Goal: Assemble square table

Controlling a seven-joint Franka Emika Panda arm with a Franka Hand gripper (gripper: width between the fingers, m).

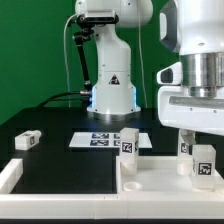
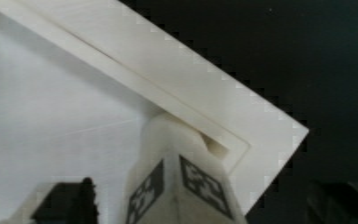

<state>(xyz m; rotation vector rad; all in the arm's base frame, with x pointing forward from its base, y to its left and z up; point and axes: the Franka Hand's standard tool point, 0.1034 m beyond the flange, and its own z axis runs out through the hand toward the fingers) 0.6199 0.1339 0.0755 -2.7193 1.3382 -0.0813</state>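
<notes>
At the near right of the black tabletop (image 1: pixel 50 155) lies the square table's slab (image 1: pixel 160 180), recess up, with the arm hanging straight over its right end. Under the arm a corner leg (image 1: pixel 203 163) stands upright on the slab, tag towards the camera. The wrist view puts that corner leg (image 2: pixel 176 185) right in the slab's corner, tucked against the raised rim (image 2: pixel 185 85). The fingers (image 2: pixel 69 205) are spread. The one dark finger that shows stands apart from the leg with bare slab between them (its partner is lost against the dark tabletop), and nothing is pinched. A second leg (image 1: pixel 128 143) stands upright at what looks like the slab's far left corner. A third leg (image 1: pixel 28 140) lies loose on the tabletop well off to the left, and the marker board (image 1: pixel 100 141) sits flat beyond the slab. By my reading the step in hand is fitting the corner leg, which is seated but not held. Either a fresh grip for another twist is due, or this leg is done. If done, the next move calls for rising straight up without brushing the leg, then travelling left for the loose one.
</notes>
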